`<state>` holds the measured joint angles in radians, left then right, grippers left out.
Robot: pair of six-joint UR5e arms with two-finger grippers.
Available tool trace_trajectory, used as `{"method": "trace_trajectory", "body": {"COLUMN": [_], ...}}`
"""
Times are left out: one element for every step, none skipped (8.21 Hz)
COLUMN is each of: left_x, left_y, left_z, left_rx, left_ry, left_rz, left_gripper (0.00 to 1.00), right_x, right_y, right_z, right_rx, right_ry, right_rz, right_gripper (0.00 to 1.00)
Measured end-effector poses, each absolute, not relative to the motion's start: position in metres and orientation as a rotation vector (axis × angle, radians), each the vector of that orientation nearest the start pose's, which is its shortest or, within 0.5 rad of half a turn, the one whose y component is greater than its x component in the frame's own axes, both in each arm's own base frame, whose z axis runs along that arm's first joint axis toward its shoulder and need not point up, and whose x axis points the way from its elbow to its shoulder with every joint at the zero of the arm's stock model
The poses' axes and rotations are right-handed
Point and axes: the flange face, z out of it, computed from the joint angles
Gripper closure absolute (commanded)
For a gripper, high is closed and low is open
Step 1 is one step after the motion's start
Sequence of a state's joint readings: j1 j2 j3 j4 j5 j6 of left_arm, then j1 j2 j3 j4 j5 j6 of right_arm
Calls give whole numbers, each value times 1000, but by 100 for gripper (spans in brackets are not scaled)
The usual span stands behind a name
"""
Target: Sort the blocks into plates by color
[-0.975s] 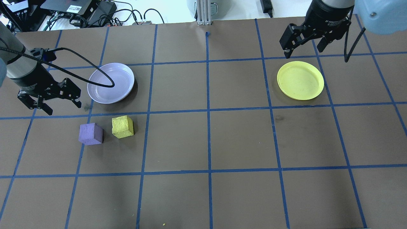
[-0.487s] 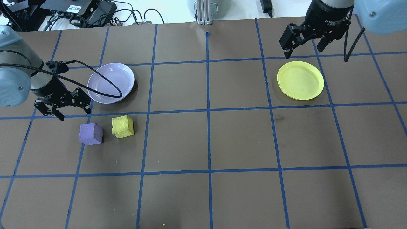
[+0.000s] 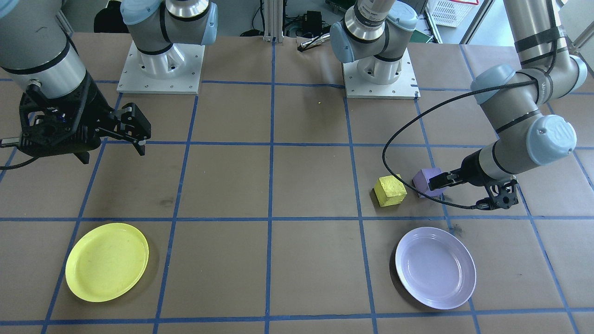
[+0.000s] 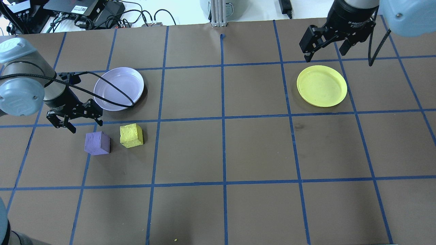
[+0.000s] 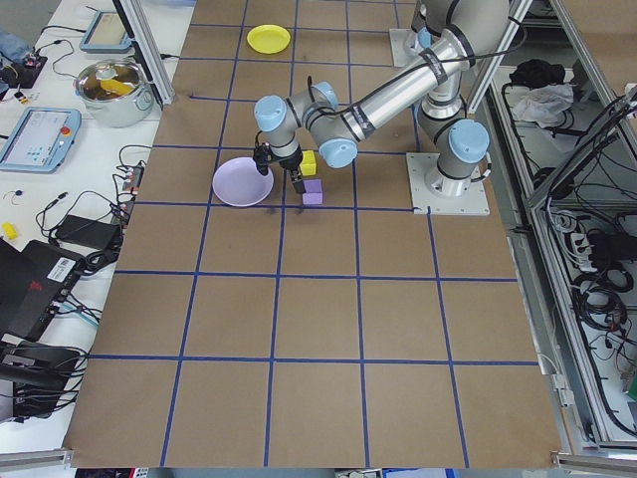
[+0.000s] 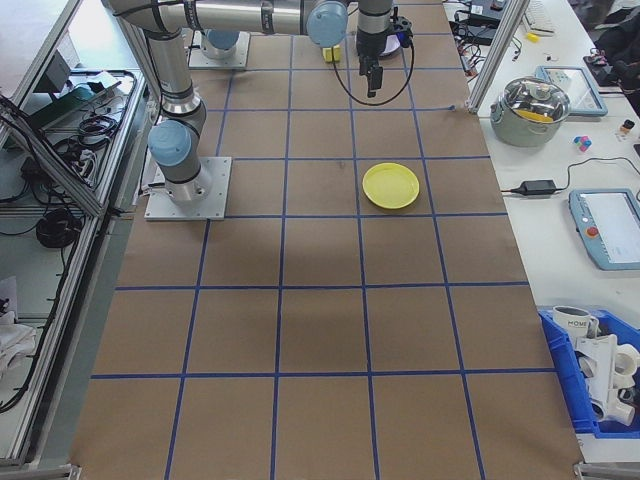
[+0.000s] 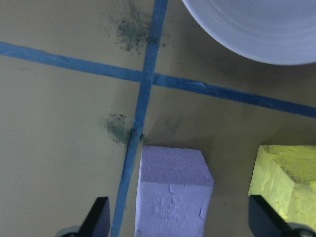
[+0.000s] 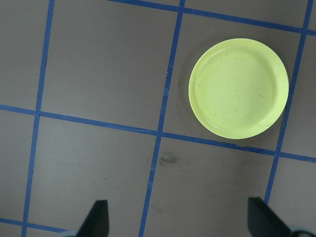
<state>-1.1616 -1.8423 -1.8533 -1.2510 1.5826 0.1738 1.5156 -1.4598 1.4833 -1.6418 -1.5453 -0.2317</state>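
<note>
step: reach for purple block [image 4: 97,143]; both blocks off plates
left gripper [image 4: 81,123]: spread, empty; next: lower astride it, pinch
right gripper [image 4: 325,47]: spread, idle

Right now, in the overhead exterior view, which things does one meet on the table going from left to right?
left gripper → purple block → yellow block → yellow plate. The lavender plate's place in the order is unclear.
</note>
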Motion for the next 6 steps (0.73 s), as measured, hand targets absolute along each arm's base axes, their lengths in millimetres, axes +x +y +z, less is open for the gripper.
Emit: {"method": "trace_trajectory", "body": {"left_x": [87,87,88,88,88,89], "left_y": [-532,-533,-534,-534,-535,-534], "left_z": [236,228,221,213,207,199], "left_rx": [-373,-374,-376,-368,-362,-360], "left_ry": [3157,3159,3163,3167,3168,3170], "left_rz": [391,412,432,455,476,496], "left_gripper": [0,0,0,0,1,2], "right_x": [106,106,106,106,106,106], "right_y": [-550,-550,-551,-551,-551,-551], "right_z": [481,481,481,481,481,481], "right_rx": [-277,-276,-275,-275,-275,-276], "right_ry": [3110,3110,3110,3110,3110,3110], "right_rz": [-79,-79,-79,-79,-79,-80], "right_gripper": [0,0,0,0,0,0]}}
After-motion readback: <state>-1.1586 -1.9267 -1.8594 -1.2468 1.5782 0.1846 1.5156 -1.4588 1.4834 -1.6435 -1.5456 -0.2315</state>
